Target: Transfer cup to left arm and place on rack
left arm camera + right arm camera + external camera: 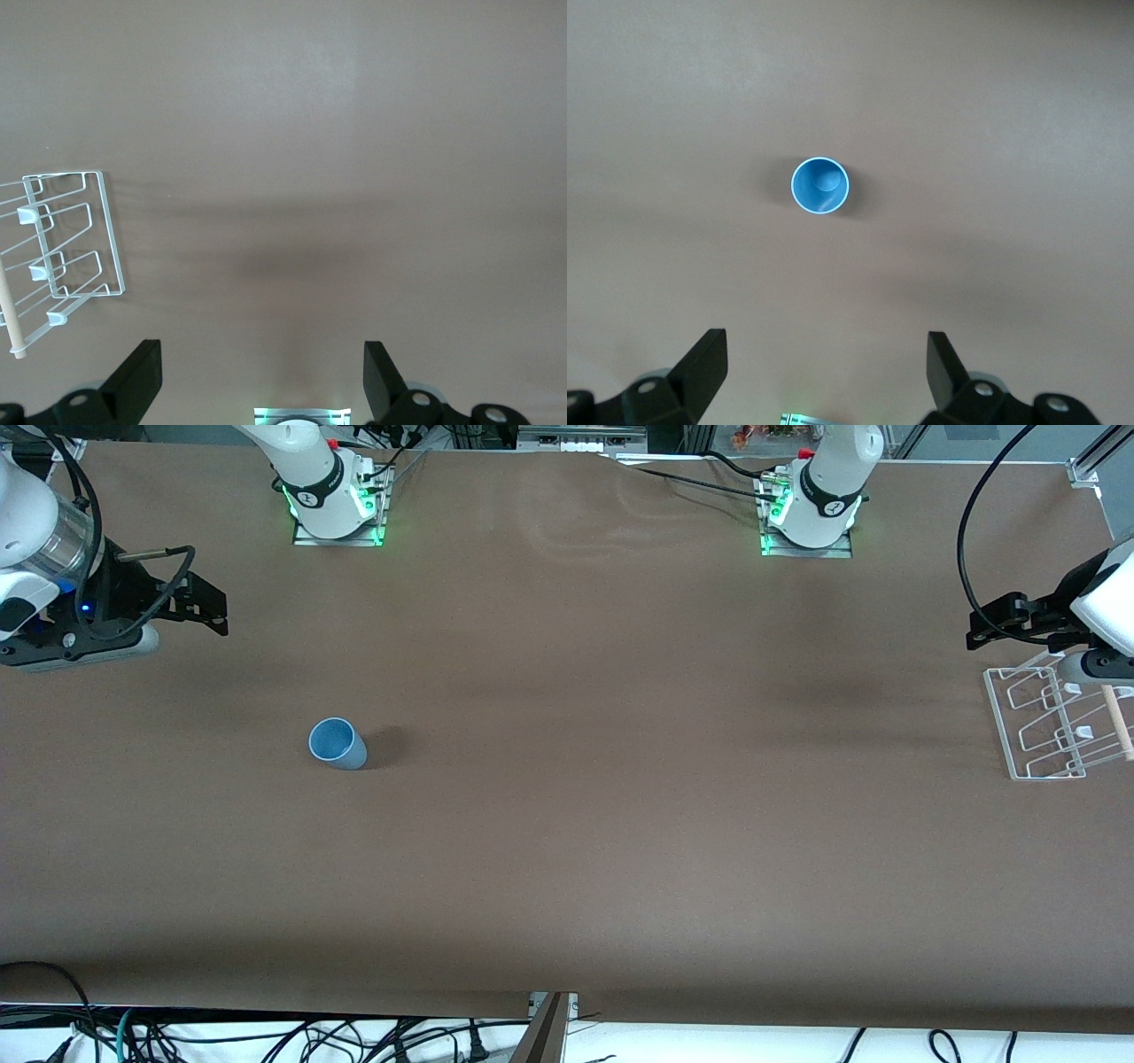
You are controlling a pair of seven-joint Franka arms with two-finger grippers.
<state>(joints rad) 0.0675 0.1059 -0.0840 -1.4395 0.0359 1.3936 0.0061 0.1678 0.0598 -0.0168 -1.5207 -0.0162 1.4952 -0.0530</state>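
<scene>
Front view shows step 1 not yet begun: the cup (337, 743) stands upright, mouth up, on the brown surface (585, 824) toward the right arm's end. The right tool (199, 607) hangs wide and empty; it must descend over the cup. The left tool (992, 622), also wide, waits above the rack (1032, 722). Cables trail along the surface's edges.

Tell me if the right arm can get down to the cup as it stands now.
Probably yes. The cup stands upright, alone on bare table, and the right gripper hangs open above the table with nothing between them.
</scene>
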